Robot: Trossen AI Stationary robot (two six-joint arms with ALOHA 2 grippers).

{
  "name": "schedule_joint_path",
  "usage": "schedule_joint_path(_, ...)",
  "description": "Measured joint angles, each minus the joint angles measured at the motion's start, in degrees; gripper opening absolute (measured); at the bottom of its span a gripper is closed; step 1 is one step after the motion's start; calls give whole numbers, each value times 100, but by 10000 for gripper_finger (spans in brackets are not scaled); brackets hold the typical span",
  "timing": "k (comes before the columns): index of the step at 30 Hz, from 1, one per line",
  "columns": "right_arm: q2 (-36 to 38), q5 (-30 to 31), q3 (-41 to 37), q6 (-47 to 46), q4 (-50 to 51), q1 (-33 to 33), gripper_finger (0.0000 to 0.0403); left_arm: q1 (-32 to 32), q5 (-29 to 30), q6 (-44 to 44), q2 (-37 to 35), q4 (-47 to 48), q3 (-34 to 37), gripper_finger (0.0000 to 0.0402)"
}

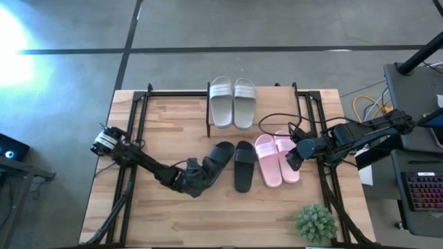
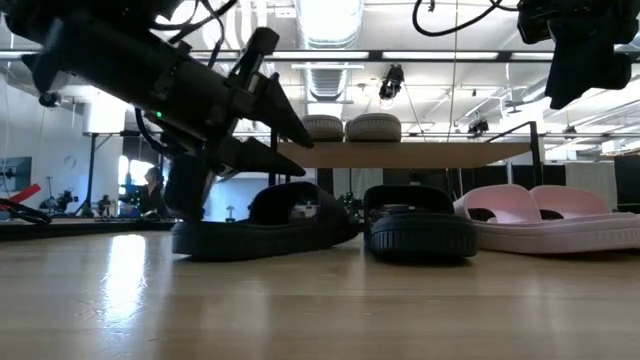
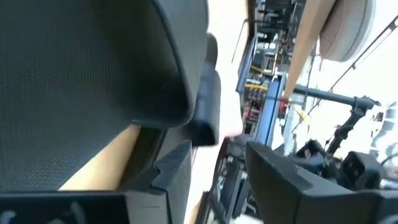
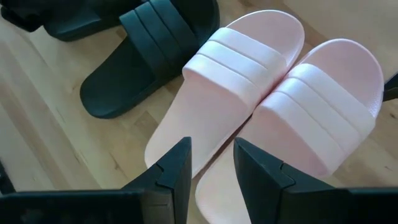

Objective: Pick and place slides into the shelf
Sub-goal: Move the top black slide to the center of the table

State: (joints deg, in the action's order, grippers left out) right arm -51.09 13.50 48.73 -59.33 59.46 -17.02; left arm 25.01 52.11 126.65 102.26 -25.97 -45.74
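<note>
The black pair lies mid-table: the left black slide (image 1: 221, 159) (image 2: 265, 225) and the right black slide (image 1: 243, 164) (image 2: 420, 228), soles down. My left gripper (image 1: 204, 173) (image 2: 295, 150) (image 3: 227, 174) is open, tilted over the left slide, whose black surface (image 3: 81, 81) fills its wrist view. The pink pair (image 1: 277, 159) (image 4: 280, 106) lies flat to the right. My right gripper (image 1: 294, 159) (image 4: 211, 168) hovers open above it, well clear. The pale grey pair (image 1: 233, 102) (image 2: 348, 127) rests on the shelf board (image 2: 440, 153). My left gripper stands open above the left black slide (image 3: 155, 93), slanting down from the table's left. Its fingertips are above the slide's strap. Whether it touches the slide, I cannot tell. The slide rests on the table.
A small green plant (image 1: 316, 223) stands near the table's near right corner. Black cables (image 1: 277, 121) trail over the table by the right arm. A keyboard (image 1: 423, 190) sits off the table's right edge. Bare wood (image 1: 228, 221) stretches along the near side.
</note>
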Motion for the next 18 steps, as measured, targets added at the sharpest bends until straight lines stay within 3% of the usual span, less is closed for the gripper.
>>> schedule_joint_path(11, 0, 2, 0, 272, 2, 0, 111, 813, 394, 1, -513, 609, -1, 137)
schedule_joint_path(15, 0, 1, 0, 305, 2, 2, 111, 1058, -54, -970, -853, 697, -9, 136)
schedule_joint_path(18, 0, 2, 0, 395, 2, 2, 111, 1161, -421, -1782, -1199, 1805, -80, 125)
